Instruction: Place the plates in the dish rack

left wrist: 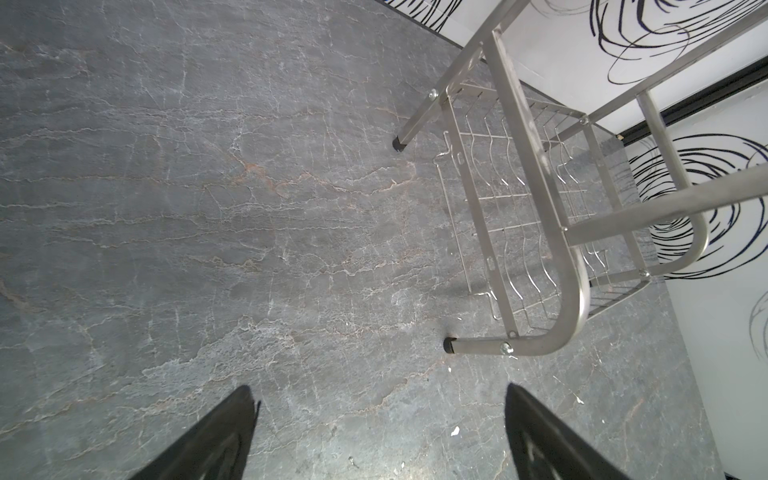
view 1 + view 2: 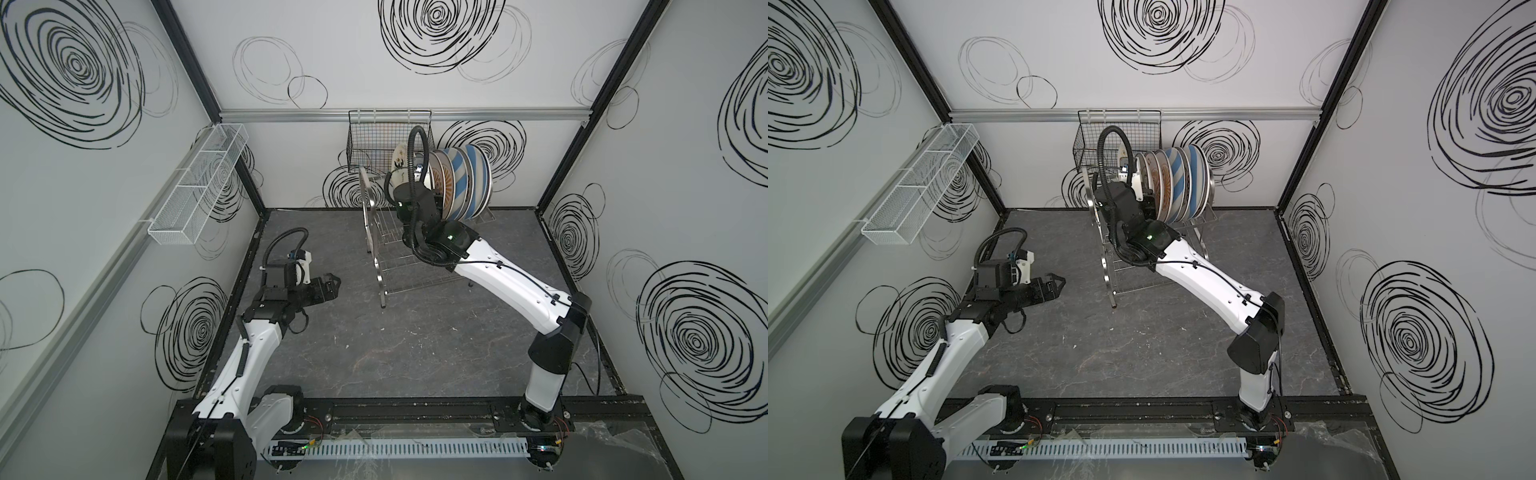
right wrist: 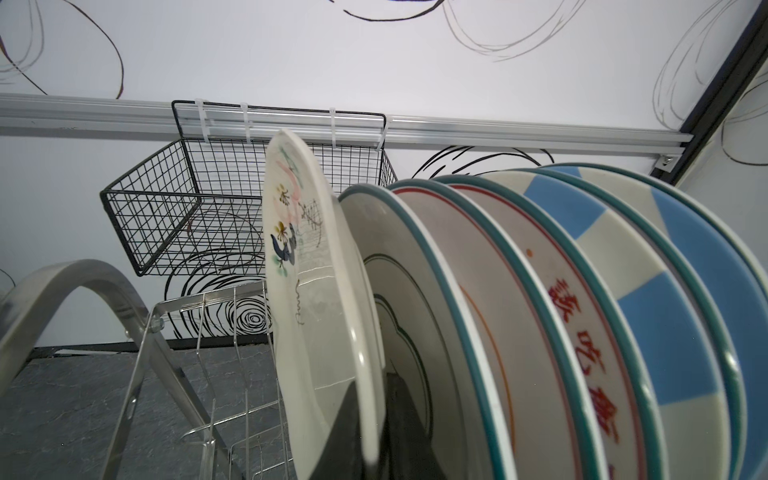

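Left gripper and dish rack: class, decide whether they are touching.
Apart. The left wrist view shows bare floor between the open left gripper and the dish rack at its nearest foot.

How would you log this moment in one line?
step: slotting plate; right gripper: jaws on cream plate in dish rack; left gripper: open, empty; other plates: racked on edge

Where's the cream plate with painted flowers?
In a top view, the cream flowered plate stands at the left end of the plate row in the dish rack, beside a green-rimmed plate.
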